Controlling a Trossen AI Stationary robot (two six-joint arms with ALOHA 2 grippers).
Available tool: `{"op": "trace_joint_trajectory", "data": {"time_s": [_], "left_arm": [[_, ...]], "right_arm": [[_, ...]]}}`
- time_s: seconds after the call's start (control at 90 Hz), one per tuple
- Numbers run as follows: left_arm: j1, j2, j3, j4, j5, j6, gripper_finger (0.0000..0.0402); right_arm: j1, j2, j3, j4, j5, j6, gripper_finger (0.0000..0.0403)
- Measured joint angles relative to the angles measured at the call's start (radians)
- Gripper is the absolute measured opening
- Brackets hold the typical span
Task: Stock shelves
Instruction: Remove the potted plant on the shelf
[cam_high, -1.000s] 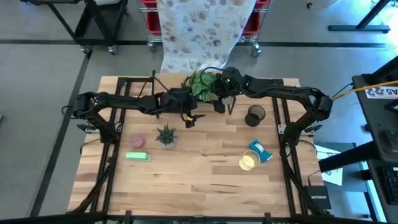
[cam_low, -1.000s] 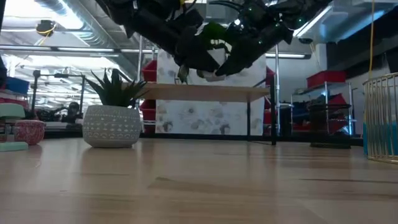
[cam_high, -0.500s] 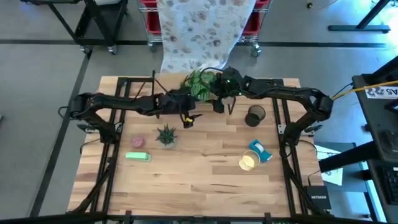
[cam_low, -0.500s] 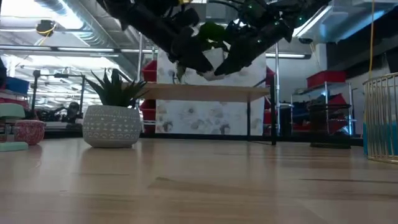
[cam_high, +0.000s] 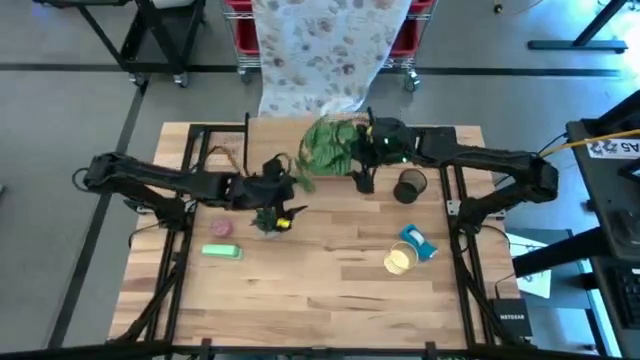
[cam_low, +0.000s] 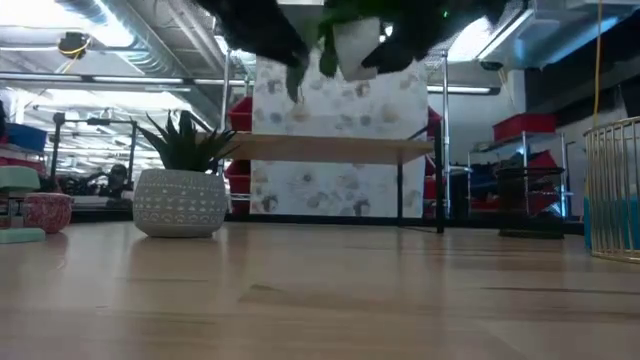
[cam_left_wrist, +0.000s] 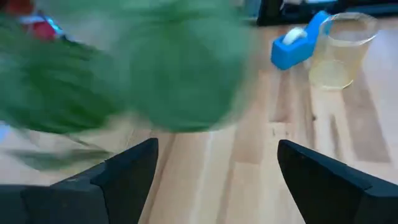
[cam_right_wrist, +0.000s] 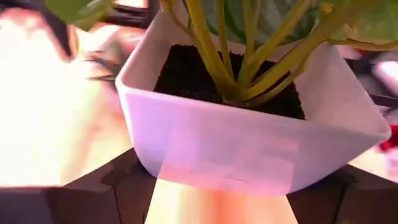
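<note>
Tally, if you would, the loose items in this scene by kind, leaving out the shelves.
Potted plants: 2 (leafy plant in the right gripper, succulent beside the left gripper)
Cups: 2 (black mesh cup, clear cup)
Tape dispenser: 1
Pink bowl: 1
Green block: 1
Total: 7

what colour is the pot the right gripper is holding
White, the pot of the leafy plant; clearest in the right wrist view, between the right gripper fingers.

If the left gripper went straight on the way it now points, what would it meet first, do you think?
Probably the leafy plant that fills the view just past the open left gripper; depth is unclear because of the blur. The blue dispenser lies off to one side.
</note>
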Motion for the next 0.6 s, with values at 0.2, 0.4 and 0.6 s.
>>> {"op": "trace_joint_trajectory", "data": {"time_s": [0.2, 0.4, 0.6], "left_arm": [[-0.195, -0.098, 0.0, -0.012, -0.164, -0.076, 0.0314], [-0.367, -0.143, 0.0, -0.008, -0.306, -0.137, 0.0314], [-0.492, -0.145, -0.002, -0.009, -0.373, -0.227, 0.0314]], "right_arm": [[0.237, 0.009, -0.071, 0.1, 0.031, 0.111, 0.0271], [0.466, 0.063, -0.204, 0.467, 0.172, 0.255, 0.0271], [0.568, 0.323, -0.176, 0.731, 0.226, 0.308, 0.0271]]}}
